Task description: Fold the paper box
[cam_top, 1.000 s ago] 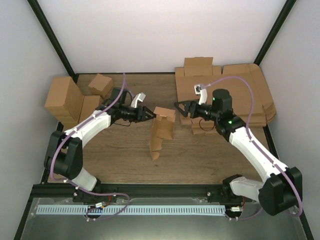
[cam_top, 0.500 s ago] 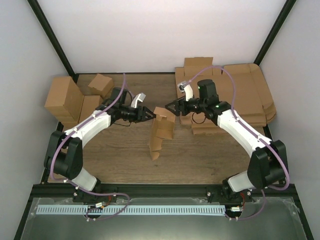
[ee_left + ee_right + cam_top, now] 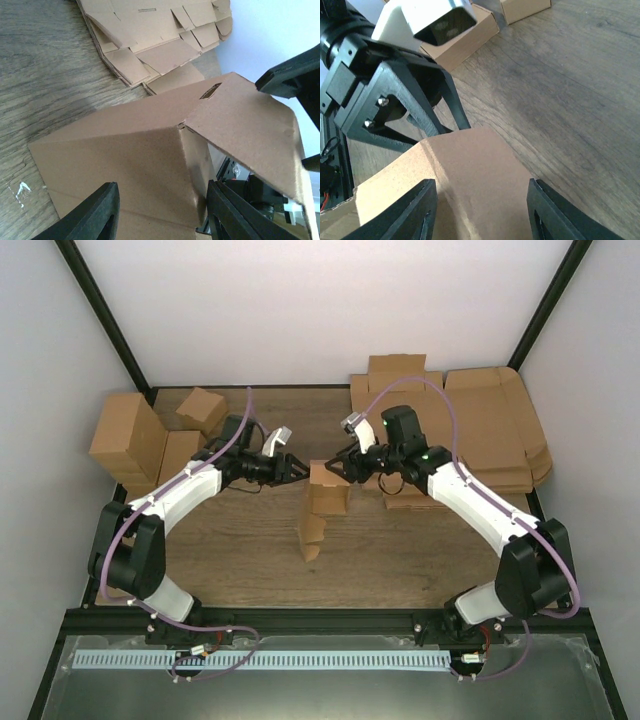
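Now | left pincer point(image 3: 297, 468) rests against paper box point(image 3: 322, 506) | right pincer point(image 3: 336, 469) straddles top edge

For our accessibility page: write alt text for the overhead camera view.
A half-folded cardboard box stands in the middle of a wooden table, the left gripper resting against its upper left side and the right gripper at its top flap. Folded boxes sit far left; flat cardboard sheets lie far right.
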`<state>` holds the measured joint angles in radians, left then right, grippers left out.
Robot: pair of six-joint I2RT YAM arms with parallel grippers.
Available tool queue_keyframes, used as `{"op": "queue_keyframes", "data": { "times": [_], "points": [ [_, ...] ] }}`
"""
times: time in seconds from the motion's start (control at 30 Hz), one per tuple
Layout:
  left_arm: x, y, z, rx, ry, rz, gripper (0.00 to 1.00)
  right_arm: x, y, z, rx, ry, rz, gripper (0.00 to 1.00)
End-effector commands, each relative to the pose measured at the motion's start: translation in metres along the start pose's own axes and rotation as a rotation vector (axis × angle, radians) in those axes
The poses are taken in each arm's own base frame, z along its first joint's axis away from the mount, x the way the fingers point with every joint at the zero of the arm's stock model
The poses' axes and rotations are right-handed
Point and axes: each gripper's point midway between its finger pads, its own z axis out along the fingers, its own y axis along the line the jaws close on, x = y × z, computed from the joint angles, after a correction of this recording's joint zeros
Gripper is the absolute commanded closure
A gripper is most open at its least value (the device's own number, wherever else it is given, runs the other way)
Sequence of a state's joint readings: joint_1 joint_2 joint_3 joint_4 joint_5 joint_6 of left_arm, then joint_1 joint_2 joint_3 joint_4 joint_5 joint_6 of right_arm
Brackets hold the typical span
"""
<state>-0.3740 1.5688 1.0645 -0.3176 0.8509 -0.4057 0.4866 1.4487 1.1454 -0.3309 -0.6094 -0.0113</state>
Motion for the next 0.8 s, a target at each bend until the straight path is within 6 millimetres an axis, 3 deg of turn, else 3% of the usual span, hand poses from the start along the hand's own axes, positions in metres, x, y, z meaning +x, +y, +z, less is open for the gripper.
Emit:
{"op": "queue_keyframes", "data": {
  "times": [0.0,0.27,0.37,0.53,0.77],
  "points": [
    [0.0,-0.006,0.001,0.016,0.012,0.038,0.5,0.002,0.003,-0.003,0.035,-0.008,-0.041,0.48],
    [-0.001,-0.006,0.001,0.015,0.013,0.04,0.5,0.009,-0.003,-0.002,0.139,0.022,-0.076,0.41],
    [-0.002,-0.007,0.0,0.018,0.011,0.043,0.5,0.006,-0.006,-0.004,0.17,0.012,-0.08,0.31],
    [-0.004,-0.009,0.0,0.019,0.012,0.048,0.5,-0.007,-0.003,-0.01,0.176,-0.024,-0.09,0.3],
    [-0.007,-0.016,-0.005,0.02,0.005,0.064,0.48,-0.005,-0.007,-0.007,0.188,-0.002,-0.06,0.27]
  ]
}}
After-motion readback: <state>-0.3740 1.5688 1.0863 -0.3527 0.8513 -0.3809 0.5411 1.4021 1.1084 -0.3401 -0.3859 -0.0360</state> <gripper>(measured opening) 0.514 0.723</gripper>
